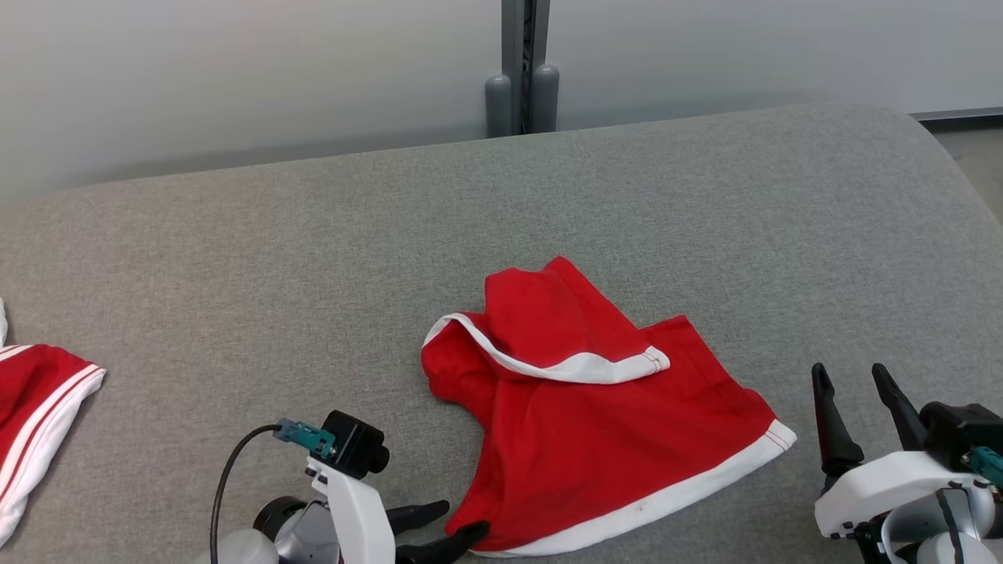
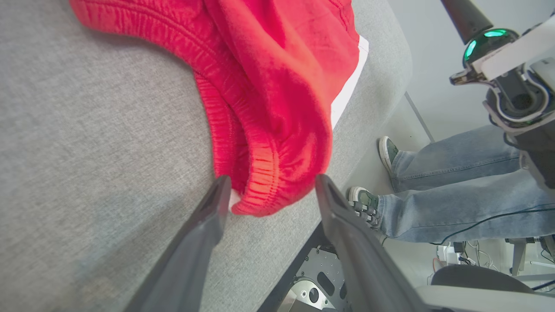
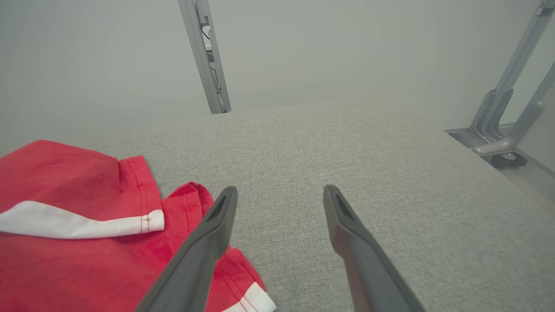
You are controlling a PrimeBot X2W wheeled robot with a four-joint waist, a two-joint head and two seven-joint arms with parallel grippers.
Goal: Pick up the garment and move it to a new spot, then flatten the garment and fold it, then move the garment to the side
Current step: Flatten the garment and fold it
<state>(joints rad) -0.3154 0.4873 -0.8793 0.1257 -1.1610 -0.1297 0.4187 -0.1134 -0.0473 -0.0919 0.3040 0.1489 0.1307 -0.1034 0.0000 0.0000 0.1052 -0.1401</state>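
Between the left tool's point(image 2: 269, 184) jaws lies the garment's point(image 2: 277, 86) corner.

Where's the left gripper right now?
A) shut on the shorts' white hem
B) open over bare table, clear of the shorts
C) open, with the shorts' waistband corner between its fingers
C: the left gripper stands open, and the red shorts' ribbed waistband corner lies between its fingers.

Left gripper point(image 1: 461, 522) low, jaws apart, right gripper point(image 1: 849, 372) nearly level, spread wide

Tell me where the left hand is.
Head view, lower left: the left hand is open at the near-left corner of the middle red garment.
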